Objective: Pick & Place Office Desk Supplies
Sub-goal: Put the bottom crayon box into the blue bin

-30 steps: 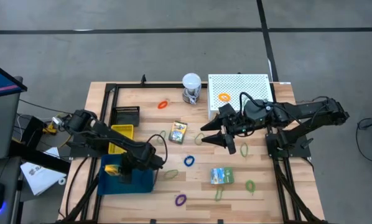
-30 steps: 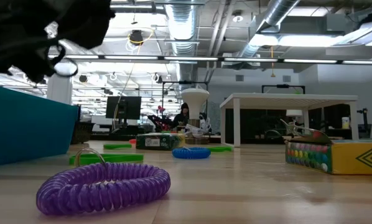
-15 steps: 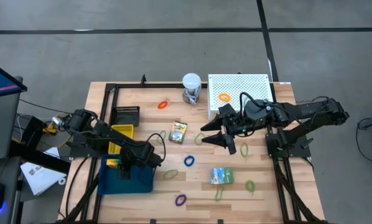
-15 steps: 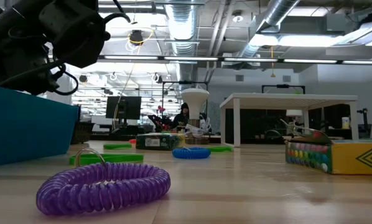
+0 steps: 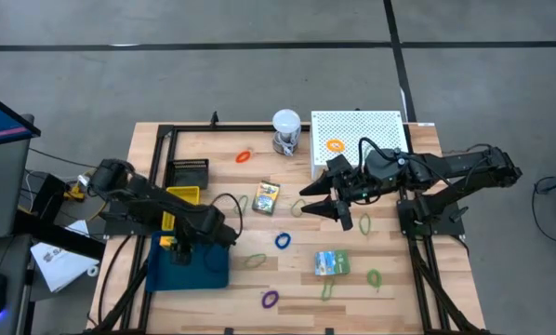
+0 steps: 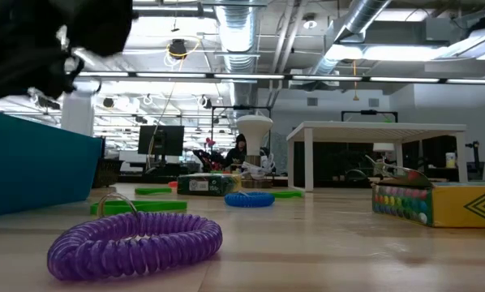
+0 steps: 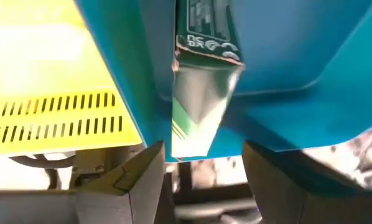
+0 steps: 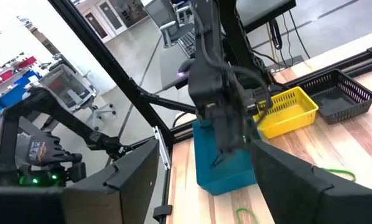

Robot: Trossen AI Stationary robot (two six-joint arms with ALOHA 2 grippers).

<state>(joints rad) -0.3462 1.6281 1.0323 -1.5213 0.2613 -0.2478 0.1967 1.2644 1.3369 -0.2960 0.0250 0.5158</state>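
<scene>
My left gripper (image 7: pixel 201 155) hangs open over the blue tray (image 5: pixel 208 272), at the tray's left end (image 5: pixel 173 249). A green printed packet (image 7: pixel 204 81) lies in the tray, its silvery end up against the tray's wall, in line with the gap between my fingers and apart from both. My right gripper (image 5: pixel 329 209) hovers open above the table's middle right, with nothing between its fingers (image 8: pixel 201 180). Two more packets (image 5: pixel 267 197) (image 5: pixel 331 262) lie flat on the table. Loops lie about: blue (image 5: pixel 283 241), purple (image 5: pixel 270 299), orange (image 5: pixel 244 155), green (image 5: pixel 374 277).
The yellow bin (image 5: pixel 180 200) and the black mesh basket (image 5: pixel 190 172) stand just beyond the tray. At the far edge are a white ball-topped object (image 5: pixel 286 126) and a white perforated stand (image 5: pixel 362 130) with an orange loop (image 5: pixel 335 145) on it. Black frame rails run along the table's left.
My left gripper has risen a little over the blue tray and drawn back toward the table's far left corner. My right arm has kept still.
</scene>
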